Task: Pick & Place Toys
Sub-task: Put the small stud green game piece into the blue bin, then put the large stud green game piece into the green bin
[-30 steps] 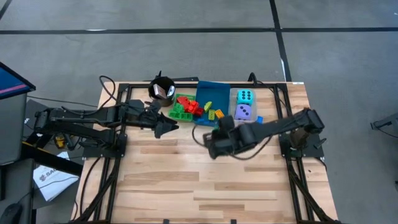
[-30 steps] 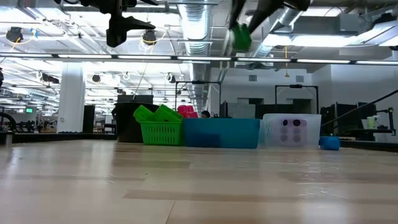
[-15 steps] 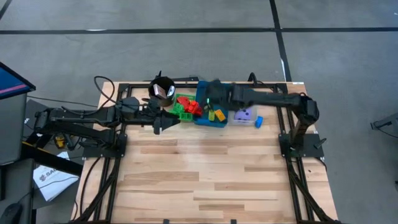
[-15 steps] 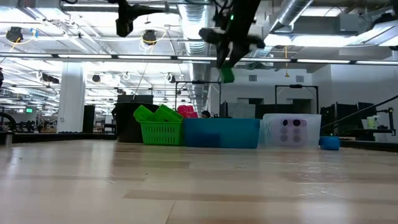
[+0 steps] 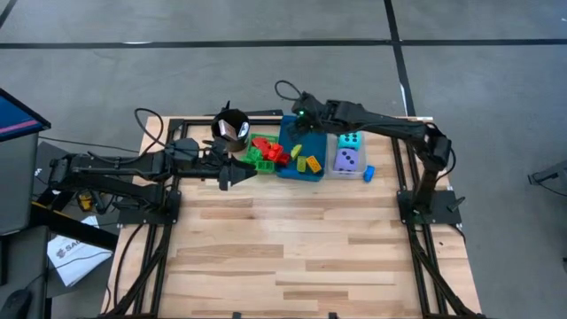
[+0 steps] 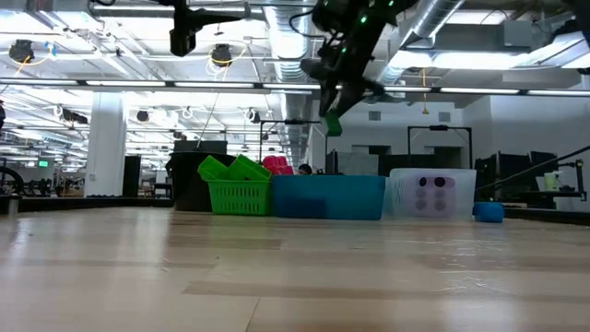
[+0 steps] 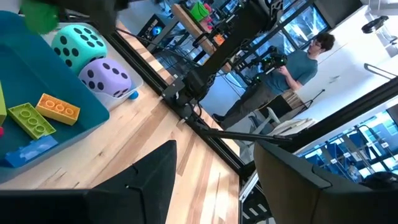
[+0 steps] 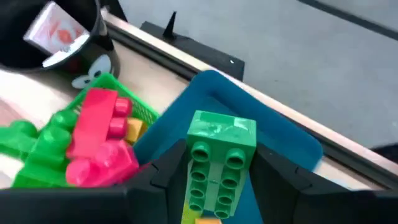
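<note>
Right hand farther back (gripping green brick)

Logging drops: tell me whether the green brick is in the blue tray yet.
Not yet: green brick sits gripped in the right gripper above the blue tray.

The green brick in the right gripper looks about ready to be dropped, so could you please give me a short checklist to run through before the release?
1. Green brick held between the right gripper fingers: ok.
2. Right gripper above the blue tray, per the high view: ok.
3. Brick raised clear of the tray's rim in the low view: ok.
4. Bare tray floor beside the yellow brick: ok.
5. Left gripper parked open, short of the green basket: ok.
6. Exact landing spot under the brick: cannot tell.
</note>
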`<act>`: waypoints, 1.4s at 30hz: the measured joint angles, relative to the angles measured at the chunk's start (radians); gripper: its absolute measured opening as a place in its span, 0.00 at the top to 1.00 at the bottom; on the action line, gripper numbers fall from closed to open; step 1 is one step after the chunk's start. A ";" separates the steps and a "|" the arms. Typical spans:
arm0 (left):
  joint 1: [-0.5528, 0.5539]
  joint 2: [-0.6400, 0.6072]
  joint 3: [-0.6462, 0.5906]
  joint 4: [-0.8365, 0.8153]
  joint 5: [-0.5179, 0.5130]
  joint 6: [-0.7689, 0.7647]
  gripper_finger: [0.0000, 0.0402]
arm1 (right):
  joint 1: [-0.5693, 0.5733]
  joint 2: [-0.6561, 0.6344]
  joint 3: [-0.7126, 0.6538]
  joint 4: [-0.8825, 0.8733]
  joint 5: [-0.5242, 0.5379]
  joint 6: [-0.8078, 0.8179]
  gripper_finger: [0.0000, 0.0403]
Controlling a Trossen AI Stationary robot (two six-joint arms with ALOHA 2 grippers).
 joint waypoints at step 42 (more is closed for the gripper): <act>-0.001 0.000 0.000 -0.026 0.001 0.061 0.48 | 0.212 -0.612 -0.400 -0.169 -0.039 0.137 0.25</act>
